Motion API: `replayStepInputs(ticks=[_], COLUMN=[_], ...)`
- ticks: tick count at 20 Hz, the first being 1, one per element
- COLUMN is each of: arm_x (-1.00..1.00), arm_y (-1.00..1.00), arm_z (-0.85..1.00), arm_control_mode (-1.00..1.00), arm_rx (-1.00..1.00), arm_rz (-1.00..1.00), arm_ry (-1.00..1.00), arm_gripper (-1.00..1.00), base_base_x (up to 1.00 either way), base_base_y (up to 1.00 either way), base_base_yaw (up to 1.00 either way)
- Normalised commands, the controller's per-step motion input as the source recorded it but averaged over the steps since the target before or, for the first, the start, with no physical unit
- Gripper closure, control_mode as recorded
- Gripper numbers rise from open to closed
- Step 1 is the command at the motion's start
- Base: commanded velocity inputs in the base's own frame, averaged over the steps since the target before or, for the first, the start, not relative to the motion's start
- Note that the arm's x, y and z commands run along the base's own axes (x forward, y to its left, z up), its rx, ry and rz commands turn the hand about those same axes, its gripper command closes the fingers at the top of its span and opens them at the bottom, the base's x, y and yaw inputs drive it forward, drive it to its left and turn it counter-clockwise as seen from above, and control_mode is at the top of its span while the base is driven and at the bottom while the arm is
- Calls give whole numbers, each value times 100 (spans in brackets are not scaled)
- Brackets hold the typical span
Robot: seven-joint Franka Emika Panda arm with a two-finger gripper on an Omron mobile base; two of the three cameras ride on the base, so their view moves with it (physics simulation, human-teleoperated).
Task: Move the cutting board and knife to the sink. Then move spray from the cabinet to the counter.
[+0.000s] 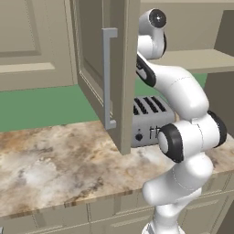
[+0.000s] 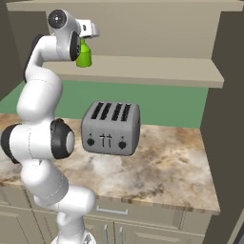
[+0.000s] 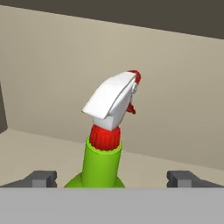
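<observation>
— What is on the left?
— The cabinet door hangs open over the counter. Its long grey handle points up and down.
— And next?
— The gripper is up at the cabinet shelf. Its two fingers are spread wide apart, one on each side of the spray. They grip nothing.
— Where is the spray?
— It stands upright on the shelf, up above the toaster. The toaster sits on the counter.

spray upright on cabinet shelf, between spread fingertips
</observation>
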Motion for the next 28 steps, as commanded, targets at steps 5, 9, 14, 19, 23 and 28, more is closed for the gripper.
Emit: replayStepInputs(ticks=[5, 9, 14, 19, 23, 28], arm_x=[5, 1, 7, 13, 19, 18], arm_y=[1, 0, 8, 7, 0, 0], arm_z=[0, 0, 0, 0, 0, 0], arm_control_mode=[-100, -100, -100, -100, -100, -100], arm_rx=[0, 0, 0, 0, 0, 0], arm_rz=[0, 0, 0, 0, 0, 0], arm_ry=[0, 0, 0, 0, 0, 0], arm_gripper=[-100, -100, -100, -100, -100, -100], base_base_x=[0, 0, 0, 0, 0, 0], base_base_y=[0, 0, 0, 0, 0, 0], base_base_yaw=[0, 0, 0, 0, 0, 0])
